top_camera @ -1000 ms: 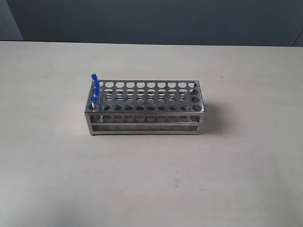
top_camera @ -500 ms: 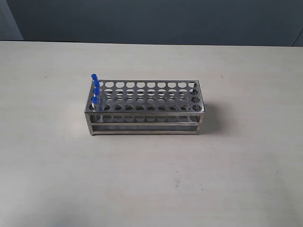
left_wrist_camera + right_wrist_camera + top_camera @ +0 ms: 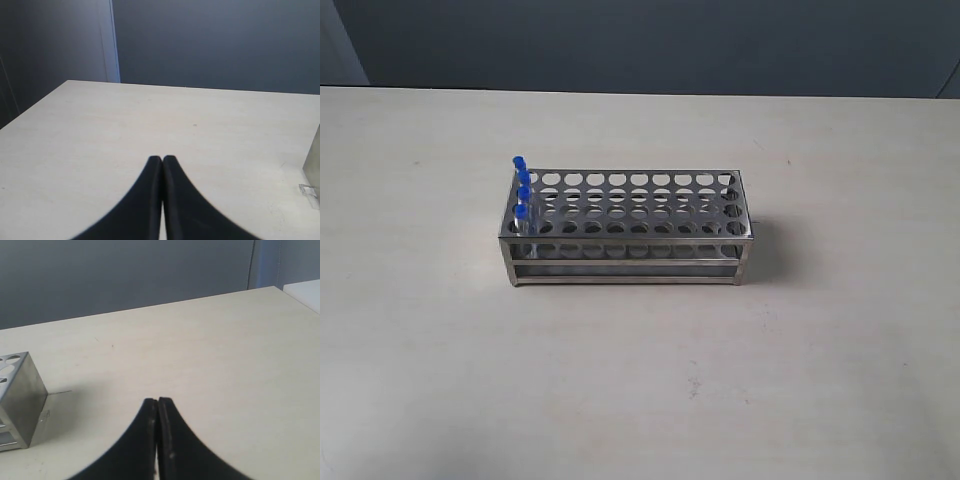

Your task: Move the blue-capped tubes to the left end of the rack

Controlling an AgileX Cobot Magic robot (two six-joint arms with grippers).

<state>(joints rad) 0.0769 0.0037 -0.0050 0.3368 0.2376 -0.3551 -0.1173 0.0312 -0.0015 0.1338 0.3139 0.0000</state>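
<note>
Your left gripper (image 3: 162,159) and right gripper (image 3: 157,401) each point out over the pale table (image 3: 620,380), jaws pressed together on nothing. Beyond them the rack (image 3: 625,238) stands mid-table, clear of both. The blue-capped tubes (image 3: 523,190) stand upright in the holes at its left end in the exterior view, one behind another.

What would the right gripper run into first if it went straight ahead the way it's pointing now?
Nothing stands in its line: the right gripper, jaws closed, points out over the table, with the rack well off to one side. Whether it would graze the table further on is unclear.
</note>
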